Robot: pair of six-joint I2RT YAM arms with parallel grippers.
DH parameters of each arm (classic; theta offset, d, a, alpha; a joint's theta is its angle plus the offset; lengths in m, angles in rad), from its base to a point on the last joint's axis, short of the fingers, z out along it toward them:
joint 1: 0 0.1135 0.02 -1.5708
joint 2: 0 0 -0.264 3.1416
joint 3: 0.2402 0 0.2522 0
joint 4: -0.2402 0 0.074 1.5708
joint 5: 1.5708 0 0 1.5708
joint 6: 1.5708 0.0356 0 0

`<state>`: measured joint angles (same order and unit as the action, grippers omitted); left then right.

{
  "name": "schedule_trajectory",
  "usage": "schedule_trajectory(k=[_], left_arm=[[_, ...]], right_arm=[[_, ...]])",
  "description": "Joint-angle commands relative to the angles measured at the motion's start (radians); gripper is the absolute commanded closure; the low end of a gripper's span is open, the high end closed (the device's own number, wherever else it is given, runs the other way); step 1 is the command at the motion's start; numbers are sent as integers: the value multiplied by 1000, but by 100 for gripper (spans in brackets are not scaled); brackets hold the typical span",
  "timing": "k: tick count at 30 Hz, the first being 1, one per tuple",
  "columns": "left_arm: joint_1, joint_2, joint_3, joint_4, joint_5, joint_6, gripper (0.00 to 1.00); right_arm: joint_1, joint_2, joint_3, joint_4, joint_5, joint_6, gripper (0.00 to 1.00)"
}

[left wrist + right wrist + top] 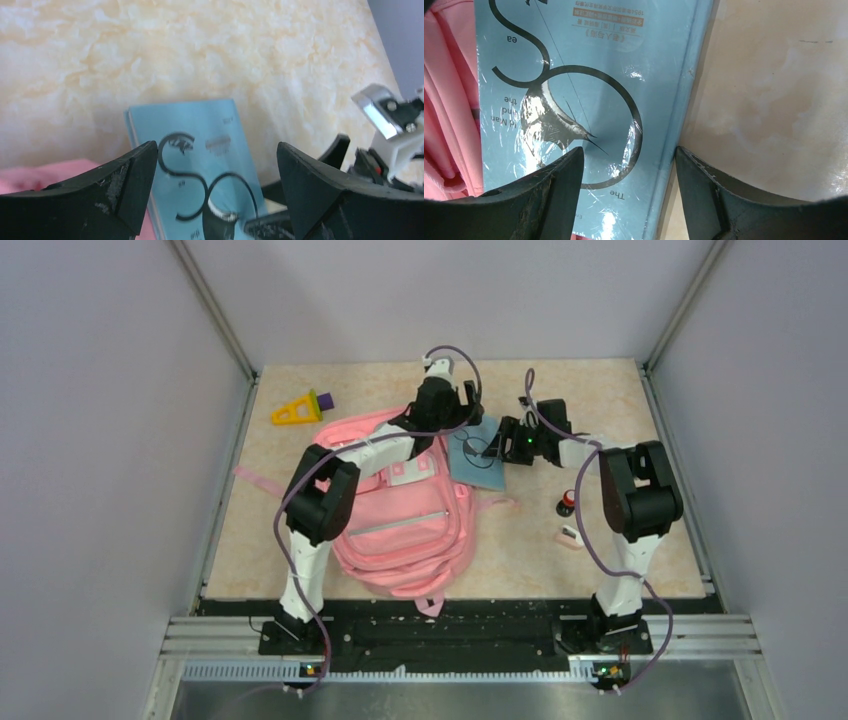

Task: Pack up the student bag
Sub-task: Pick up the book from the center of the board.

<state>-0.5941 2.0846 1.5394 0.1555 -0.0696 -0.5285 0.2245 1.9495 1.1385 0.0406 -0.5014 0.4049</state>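
- The soft pink fabric student bag [410, 530] lies flat on the pale marbled desk [600, 400], left of centre, with its bottom end toward the arm bases and its top end toward the far wall.
- A thin light-blue paperback book [475, 460], shrink-wrapped and printed with black curved lettering and a swordfish, lies just right of the bag's top. Its left edge rests against or on the pink fabric.
- The left arm reaches across the bag. The left gripper [216, 150] has its jaws spread wide and holds nothing. In its wrist view the book shows between and beyond the two black fingers [125, 185].
- The right gripper [629, 150] stands over the book's right edge with its jaws parted. One finger is over the cover and the other over bare desk. Whether either finger touches the book cannot be told.
- A yellow triangular toy [294, 413] with a purple block [322, 400] at its end lies near the far left corner, well apart from the bag.
- A small red-and-black object [568, 502] and a small white-and-pink one [571, 536] sit on the right, near the right arm.
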Motion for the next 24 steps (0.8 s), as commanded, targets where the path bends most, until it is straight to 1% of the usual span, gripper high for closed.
schedule_trajectory(k=[1, 3, 8, 13, 16, 21, 24], left_arm=[[3, 79, 147, -57, -69, 63, 7], [2, 89, 158, -75, -114, 62, 7], [2, 74, 125, -83, -211, 55, 6], [2, 100, 183, -185, -275, 53, 6], [3, 111, 191, -193, -241, 36, 6], [8, 188, 294, -294, -123, -6, 6], [20, 224, 327, -325, -51, -50, 6]], right_arm=[[34, 27, -58, -105, -26, 6, 34], [33, 26, -61, -101, -28, 9, 34], [34, 32, -59, -103, -29, 6, 34], [34, 33, -62, -95, -37, 10, 34], [34, 32, -63, -95, -37, 10, 34], [34, 33, -57, -97, -37, 11, 34], [34, 34, -53, -97, -37, 11, 34]])
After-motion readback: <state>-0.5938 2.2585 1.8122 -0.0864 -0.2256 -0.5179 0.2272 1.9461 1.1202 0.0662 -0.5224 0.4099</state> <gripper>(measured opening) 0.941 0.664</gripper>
